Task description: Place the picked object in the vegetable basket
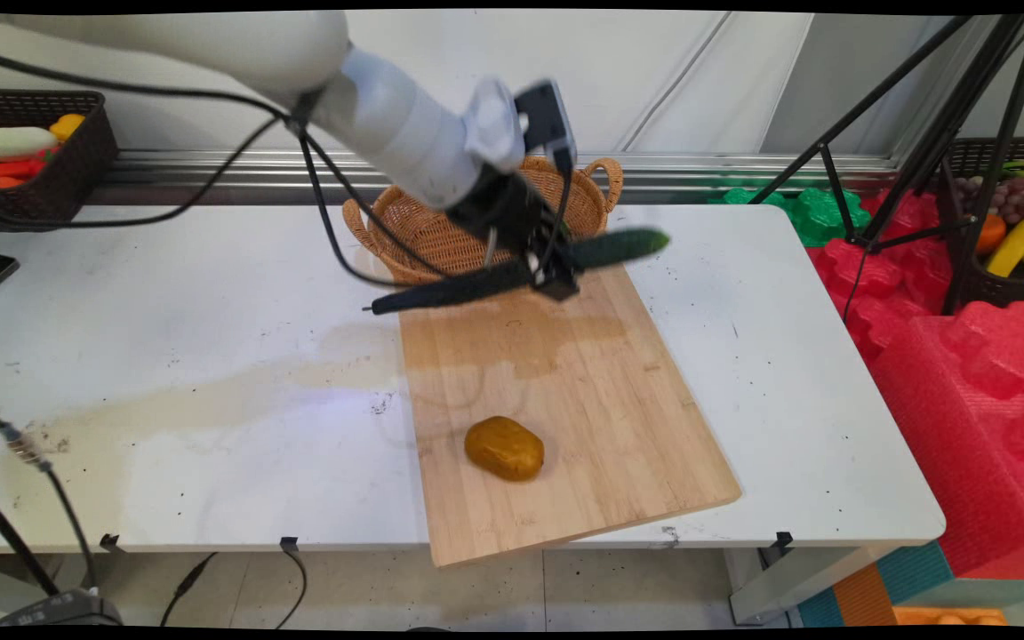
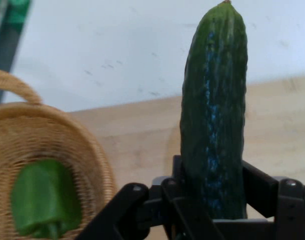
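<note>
**Cucumber held aloft at the far end of the board**

In the main view, the gripper is seen just above centre of the frame, clenched on a dark green cucumber that is carried level, its ends sticking out to left and right of the fingers. It is held clear of the surface, over the far edge of the wooden cutting board and just in front of the wicker basket. A brown, potato-like item is left lying on the board, lower centre, well apart from the gripper. The board is laid on the white worktop.

In the hand view, the cucumber is shown rising from between the black fingers, gripped near its middle, presumably so that it balances. At lower left, a green pepper is seen resting inside the basket.
</note>
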Available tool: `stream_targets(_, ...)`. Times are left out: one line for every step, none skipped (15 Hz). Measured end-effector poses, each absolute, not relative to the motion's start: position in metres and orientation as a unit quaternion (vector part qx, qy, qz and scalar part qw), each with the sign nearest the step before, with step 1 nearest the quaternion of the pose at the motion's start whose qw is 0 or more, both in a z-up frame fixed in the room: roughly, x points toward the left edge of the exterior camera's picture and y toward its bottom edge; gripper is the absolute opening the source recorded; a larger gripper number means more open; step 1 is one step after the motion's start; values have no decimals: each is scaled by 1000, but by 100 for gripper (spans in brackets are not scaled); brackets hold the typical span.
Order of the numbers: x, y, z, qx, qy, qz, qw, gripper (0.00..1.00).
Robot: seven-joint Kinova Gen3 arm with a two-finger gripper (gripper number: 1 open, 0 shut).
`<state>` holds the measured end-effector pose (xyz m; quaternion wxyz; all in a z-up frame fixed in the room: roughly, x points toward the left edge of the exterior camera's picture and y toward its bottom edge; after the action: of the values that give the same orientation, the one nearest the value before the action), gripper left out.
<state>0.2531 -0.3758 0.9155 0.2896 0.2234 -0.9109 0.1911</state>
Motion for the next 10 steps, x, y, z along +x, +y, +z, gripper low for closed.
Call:
stream_targets(256,-377,926,242,-903,197,296,0)
stream_targets(259,-380,936,265,-893,204,301,0)
stream_targets(263,-384,944,288,-883,211,304,0)
stream_targets(267,-387,950,307,-875,216,306,0)
stream_targets(270,-392,955,327,-866,221,308,0)
stream_targets(275,-399,960,352,-854,228,308,0)
stream_targets(279,-404,962,371,-845,233,307,0)
stream_targets(282,-408,964,383,-839,237,306,0)
stream_targets(285,-413,965,398,-831,240,304,0)
stream_targets(289,-418,966,413,-823,244,303,0)
